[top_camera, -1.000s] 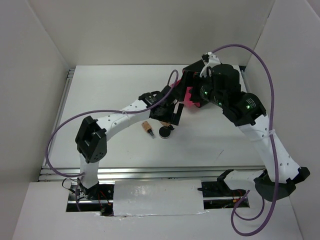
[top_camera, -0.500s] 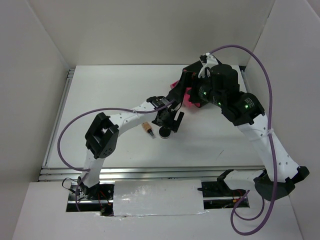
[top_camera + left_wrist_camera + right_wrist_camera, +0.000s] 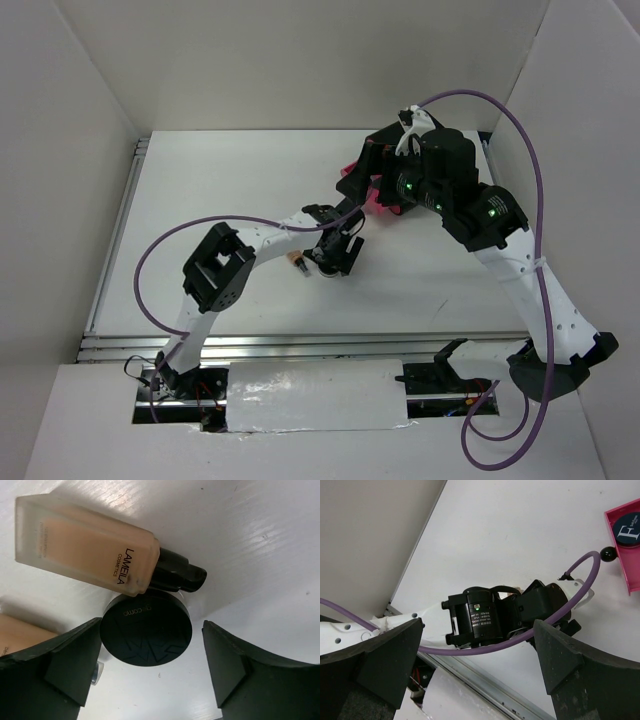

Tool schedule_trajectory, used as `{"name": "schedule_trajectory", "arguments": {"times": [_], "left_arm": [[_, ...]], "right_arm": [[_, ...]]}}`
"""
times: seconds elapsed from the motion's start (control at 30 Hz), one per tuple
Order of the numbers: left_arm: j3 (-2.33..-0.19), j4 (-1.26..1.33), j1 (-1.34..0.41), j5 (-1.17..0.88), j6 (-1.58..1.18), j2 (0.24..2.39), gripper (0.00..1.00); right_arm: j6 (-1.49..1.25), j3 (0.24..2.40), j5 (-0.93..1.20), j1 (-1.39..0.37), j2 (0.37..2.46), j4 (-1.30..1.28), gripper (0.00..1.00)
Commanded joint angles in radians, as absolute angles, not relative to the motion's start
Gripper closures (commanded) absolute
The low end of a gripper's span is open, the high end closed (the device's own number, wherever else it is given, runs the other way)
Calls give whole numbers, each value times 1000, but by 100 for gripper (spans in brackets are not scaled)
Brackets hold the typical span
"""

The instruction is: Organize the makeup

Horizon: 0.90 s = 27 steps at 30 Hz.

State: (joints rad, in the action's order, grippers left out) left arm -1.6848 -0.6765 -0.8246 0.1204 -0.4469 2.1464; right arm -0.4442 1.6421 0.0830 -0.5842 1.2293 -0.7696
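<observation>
Compact (image 3: 146, 628) between spread left fingers (image 3: 65, 665)

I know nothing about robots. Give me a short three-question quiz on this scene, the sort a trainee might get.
1. True or false: the left jaws are clamped shut with nothing between them.
2. What lies in the open pink drawer in the right wrist view? A: a white sachet. B: a round black compact. C: a lipstick.
3. Fill in: the tan bottle on the table by the left jaws lies on its ____.
Key: 1 false, they stand open astride a second compact; 2 B; 3 side.
</observation>
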Motion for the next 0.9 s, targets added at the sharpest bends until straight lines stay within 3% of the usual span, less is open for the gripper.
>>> {"name": "schedule_trajectory", "arguments": {"times": [0.0,0.17,0.27,0.3,0.37,0.63,0.87], "left_arm": [[-1655,-638,-828,123,-439,2152,9],[-1632,-626,-828,123,-434,2148,23],[-1638,-646,-828,124,-423,2138,52],[-1647,-655,-828,127,-423,2134,69],[-1654,-682,-828,126,-423,2102,77],[-1704,-721,-828,9,-391,1898,80],[-1911,-689,-816,86,-344,1917,78]], "right_arm": [[-434,1646,89,-580,1219,-723,0],[-434,1651,92,-581,1223,-726,0],[-434,1655,92,-581,1226,-727,0],[-434,1661,92,-580,1227,-729,0],[-436,1666,89,-581,1227,-730,0],[-433,1701,72,-581,1233,-742,0],[-437,1796,23,-580,1238,-773,0]]}}
